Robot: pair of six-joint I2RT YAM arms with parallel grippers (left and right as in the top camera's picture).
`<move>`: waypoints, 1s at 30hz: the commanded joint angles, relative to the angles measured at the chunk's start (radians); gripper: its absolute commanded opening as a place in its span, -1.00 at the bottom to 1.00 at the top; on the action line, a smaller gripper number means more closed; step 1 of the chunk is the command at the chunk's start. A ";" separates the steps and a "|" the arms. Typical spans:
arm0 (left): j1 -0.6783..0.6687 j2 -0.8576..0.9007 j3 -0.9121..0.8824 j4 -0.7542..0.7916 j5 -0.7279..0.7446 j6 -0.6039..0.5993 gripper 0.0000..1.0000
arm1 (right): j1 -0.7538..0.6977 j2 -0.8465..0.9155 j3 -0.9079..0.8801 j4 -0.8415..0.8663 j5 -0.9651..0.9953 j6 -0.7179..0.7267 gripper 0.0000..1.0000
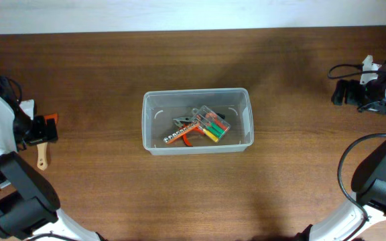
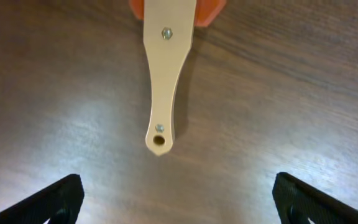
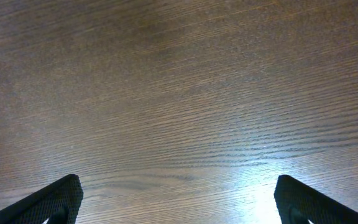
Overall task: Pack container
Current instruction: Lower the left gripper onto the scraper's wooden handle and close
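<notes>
A clear plastic container [image 1: 198, 93] sits in the middle of the brown wooden surface [image 1: 99, 73]. Inside it lie a small clear case [image 1: 212, 124] with yellow, green and red pieces, an orange strip [image 1: 176, 137] and a red grip [image 1: 189, 140]. At the left edge, the left tool [image 1: 37, 130] sits over a wooden handle [image 1: 41, 158] with an orange head. The right arm [image 1: 380, 90] is at the right edge, well apart from the container.

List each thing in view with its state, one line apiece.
container: upright, no lid on, partly packed.
small clear case: lying inside the container.
red-handled tool: inside the container, against the small clear case.
wooden-handled tool: flat on the table, outside the container.
left gripper: open, empty, wooden handle just ahead of it.
right gripper: open, empty, over the table.
</notes>
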 commanded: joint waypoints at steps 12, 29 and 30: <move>0.095 -0.002 -0.042 0.072 0.200 0.132 0.98 | -0.002 0.001 -0.003 0.001 -0.010 0.005 0.97; 0.094 0.128 -0.042 0.130 0.070 0.174 0.98 | -0.002 0.001 -0.003 0.001 -0.010 0.005 0.97; 0.094 0.128 -0.042 0.138 0.069 0.188 0.98 | -0.002 0.001 -0.003 0.001 -0.010 0.005 0.97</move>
